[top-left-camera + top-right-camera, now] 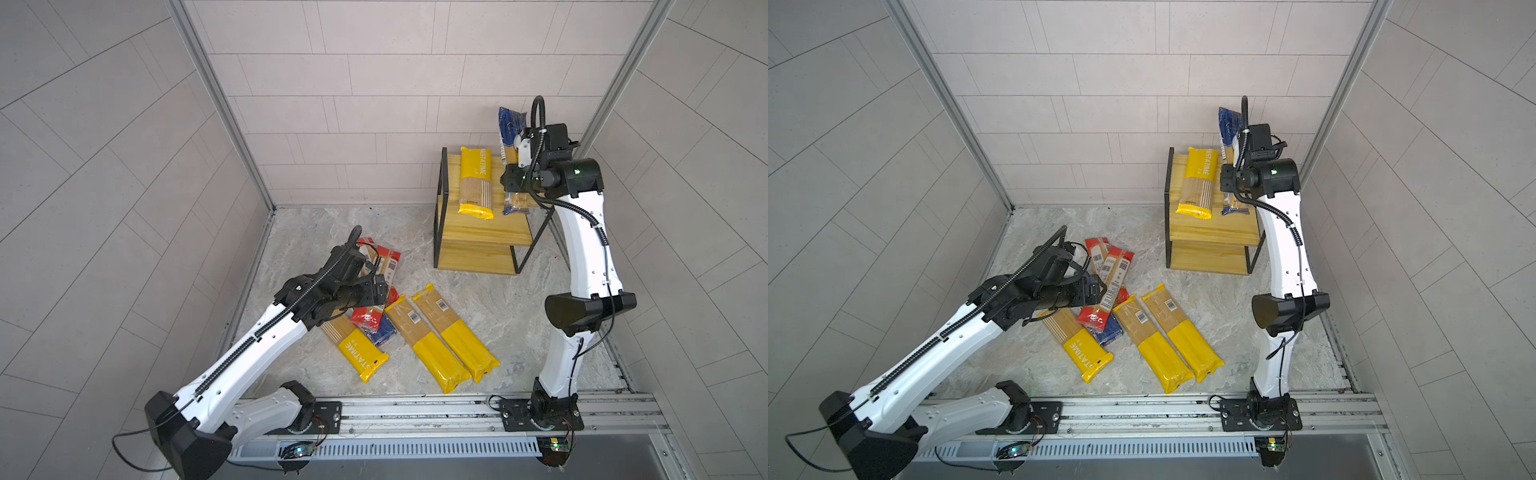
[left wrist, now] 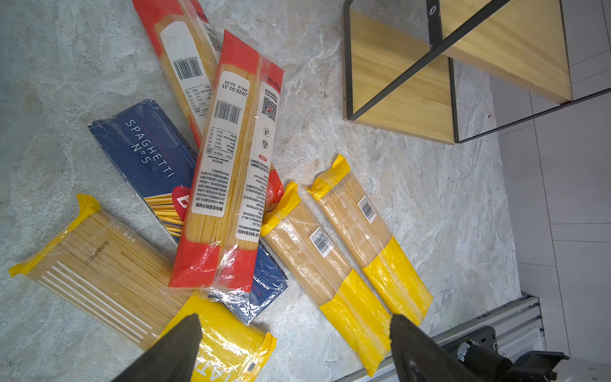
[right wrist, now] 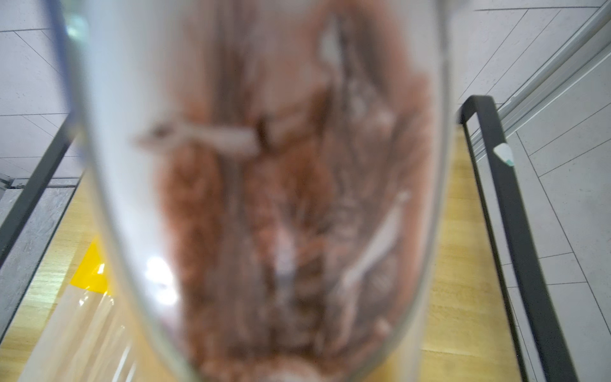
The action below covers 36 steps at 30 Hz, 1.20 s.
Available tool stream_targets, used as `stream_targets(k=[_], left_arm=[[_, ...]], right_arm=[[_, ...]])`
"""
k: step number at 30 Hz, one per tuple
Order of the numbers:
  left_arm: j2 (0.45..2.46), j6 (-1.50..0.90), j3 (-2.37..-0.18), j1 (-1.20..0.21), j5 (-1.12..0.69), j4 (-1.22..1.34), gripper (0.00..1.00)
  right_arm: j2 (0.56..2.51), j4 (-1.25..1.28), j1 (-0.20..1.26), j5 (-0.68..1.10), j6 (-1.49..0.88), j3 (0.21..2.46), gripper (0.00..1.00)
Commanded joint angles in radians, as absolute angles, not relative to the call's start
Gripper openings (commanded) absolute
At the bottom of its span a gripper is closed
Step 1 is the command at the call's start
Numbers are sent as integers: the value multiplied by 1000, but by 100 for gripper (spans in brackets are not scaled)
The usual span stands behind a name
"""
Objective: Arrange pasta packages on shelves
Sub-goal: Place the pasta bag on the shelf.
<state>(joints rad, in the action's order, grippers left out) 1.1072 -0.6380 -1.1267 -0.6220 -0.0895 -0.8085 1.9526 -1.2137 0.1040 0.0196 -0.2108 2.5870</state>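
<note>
Clamping a blue pack (image 1: 512, 124) over the far-right rack (image 1: 482, 237), the right gripper (image 1: 513, 180) needed to lay it flat; the left gripper (image 2: 294, 319) hung open.

Our two top views sit high over the near rail (image 1: 415, 409), facing down & fwd, far enough to take in the whole table (image 1: 519, 299) and shelves (image 1: 482, 232); they share nearly all of it, w/ a small sideways offset. Our left wrist cam looks down from close over the pasta packages (image 2: 231, 165), left fingers (image 2: 178, 347) at frame edge, shelves' corner too. Right wrist cam is almost against the blue pack (image 3: 264, 198), blurred; shelf boards show round it.
</note>
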Motion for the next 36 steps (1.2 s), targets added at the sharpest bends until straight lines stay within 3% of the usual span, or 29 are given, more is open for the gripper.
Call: stream_targets(k=[1, 3, 7, 14, 27, 36], left_arm=[[1110, -621, -1154, -617, -93, -810, 94], [1110, -620, -1153, -617, -89, -811, 94], [1104, -619, -1150, -617, -82, -815, 94], [1084, -616, -1144, -617, -73, -821, 94], [1056, -614, -1122, -615, -64, -823, 94], [1028, -612, -1106, -609, -61, -827, 94]], right_arm=[[1944, -1114, 107, 4, -201, 2622, 26], [1945, -1117, 107, -8, -201, 2620, 34], [1954, -1125, 106, -37, -201, 2620, 36], [1953, -1135, 106, -34, -204, 2620, 58], [1927, -1183, 106, -79, -192, 2577, 58], [1964, -1188, 101, 53, -244, 2531, 60]])
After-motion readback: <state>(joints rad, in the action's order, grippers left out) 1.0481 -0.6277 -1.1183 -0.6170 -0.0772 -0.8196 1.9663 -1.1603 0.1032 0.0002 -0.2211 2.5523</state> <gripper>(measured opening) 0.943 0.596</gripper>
